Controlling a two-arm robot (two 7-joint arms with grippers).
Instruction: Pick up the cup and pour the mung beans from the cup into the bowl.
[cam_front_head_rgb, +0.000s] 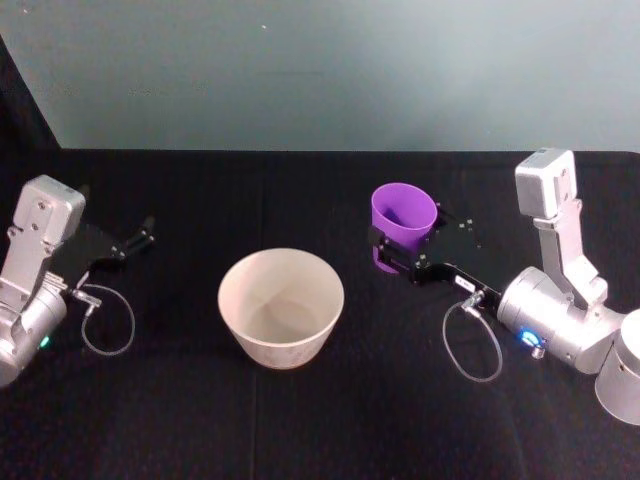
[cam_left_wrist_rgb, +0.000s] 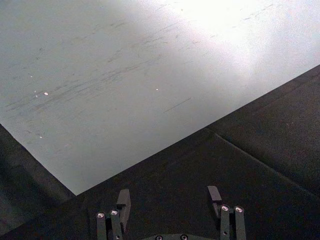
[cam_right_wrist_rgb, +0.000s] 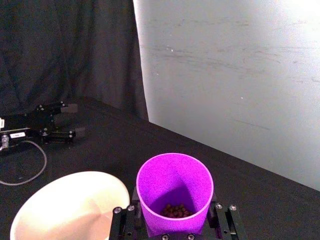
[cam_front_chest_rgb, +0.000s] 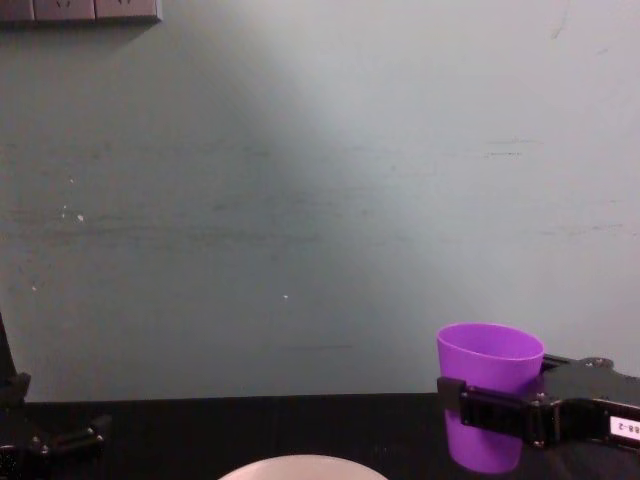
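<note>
Left gripper (cam_front_head_rgb: 137, 240): parked low over the black table (cam_front_head_rgb: 300, 430) at the far left, well apart from the bowl. In the left wrist view its fingers (cam_left_wrist_rgb: 123, 200) are spread wide, with nothing held between them.
Bowl (cam_front_head_rgb: 285, 350): a wide, pale bowl is set upright near the middle of the table, between the two arms. Nothing is seen inside it.
Cup (cam_front_head_rgb: 400, 215): a small purple cup is held upright just right of the bowl and a little farther back, not touching it. Its base is clear of the table.
Mung beans (cam_right_wrist_rgb: 175, 210): a small dark heap is seen at the bottom of the cup.
Right gripper (cam_front_head_rgb: 405, 240): reached in from the right, with its black fingers (cam_right_wrist_rgb: 222, 220) clamped on opposite sides of the cup's wall.
</note>
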